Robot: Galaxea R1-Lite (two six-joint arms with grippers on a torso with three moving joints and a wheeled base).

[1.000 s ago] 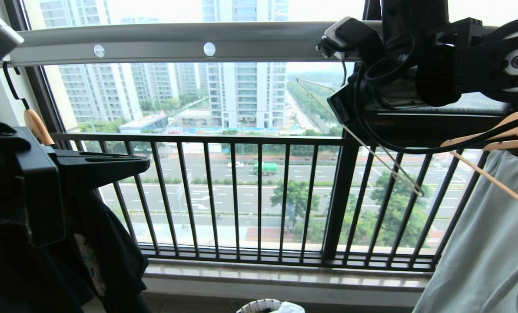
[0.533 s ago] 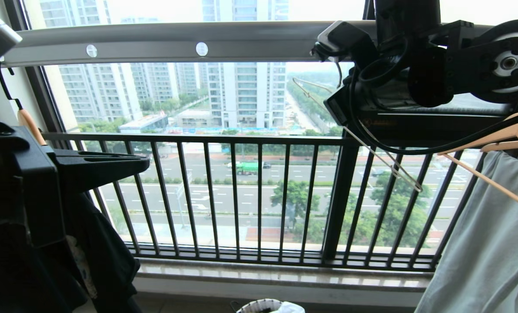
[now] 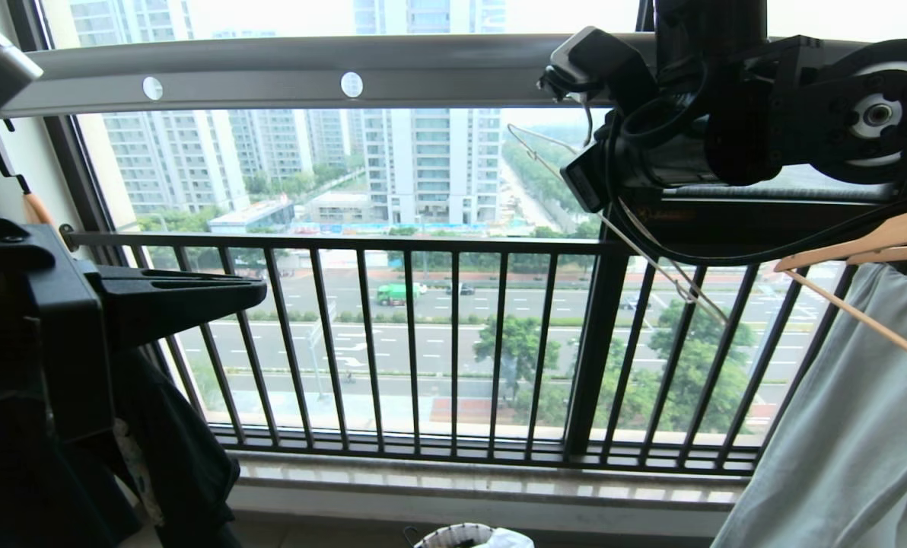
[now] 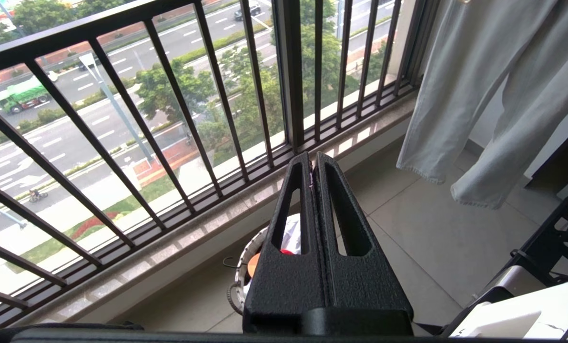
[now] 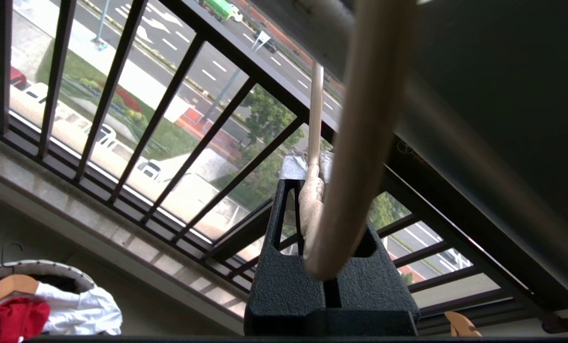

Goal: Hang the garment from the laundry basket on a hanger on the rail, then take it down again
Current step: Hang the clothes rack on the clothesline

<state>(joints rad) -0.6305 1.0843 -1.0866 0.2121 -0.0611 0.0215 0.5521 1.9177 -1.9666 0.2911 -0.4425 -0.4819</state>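
1. The red garment (image 5: pixel 7 317) lies bunched in the laundry basket (image 5: pixel 45 267) on the floor below the window sill, beside white cloth and a wooden hanger lying there. Nothing red hangs on the rail (image 3: pixel 271 72), so I judge the hanging has not been done, and the taking down is left as well.

2. The right claw (image 5: pixel 310 183) is up high just under the rail, closed on the thin whitish wire hanger (image 3: pixel 651 262). In the right wrist view the wire runs up from between the fingertips, with a pale rounded bar, blurred and close to the lens, crossing in front. The hanger is bare. Whether its hook sits over the rail cannot be made out, as the arm hides it.

3. The left claw (image 4: pixel 314 159) is closed on nothing, held level at the left of the head view and pointing toward the window railing (image 3: pixel 453 243), with the basket on the floor under it.

4. Room: the stretch of rail between the two arms is free, with two round holes showing. It is crowded at the right, where a thick wooden hanger (image 3: pixel 864 247) carrying a pale grey-green garment (image 3: pixel 841 426) hangs just beside the right arm, and a black garment (image 3: pixel 172 449) hangs at the left behind the left arm.

5. Edges to mind: the window railing close behind the rail, the stone sill beneath it, and the basket's wire handles.
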